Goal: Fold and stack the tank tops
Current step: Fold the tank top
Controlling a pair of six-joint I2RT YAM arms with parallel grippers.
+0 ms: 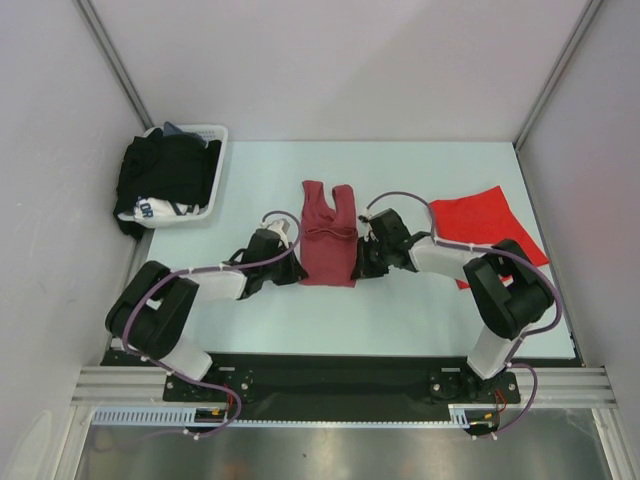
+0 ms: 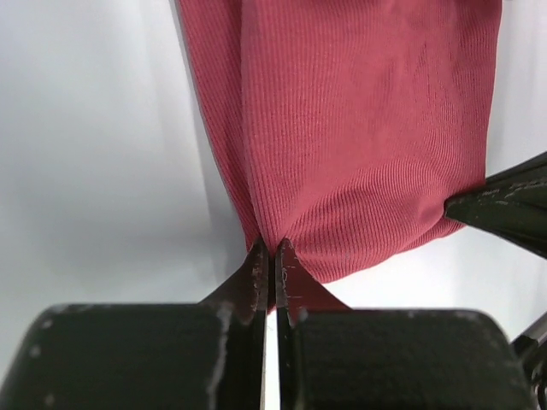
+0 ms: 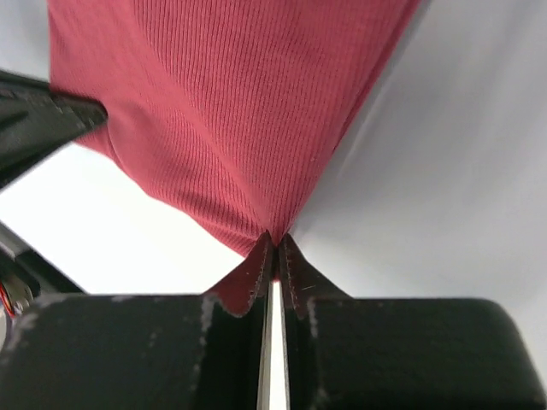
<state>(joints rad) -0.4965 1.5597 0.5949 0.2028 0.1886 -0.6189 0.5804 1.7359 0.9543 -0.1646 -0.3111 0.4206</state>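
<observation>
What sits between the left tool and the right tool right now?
The maroon tank top fills that gap in the top view; the left tool and right tool each pinch a bottom corner in their wrist views.

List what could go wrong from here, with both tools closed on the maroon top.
1. The left tool and right tool each pinch only a small tip of the maroon tank top at its near corners. The thin cloth may slip out when lifted.
2. The red tank top lies partly under the right arm, so a swing of that arm could drag or rumple it.
</observation>
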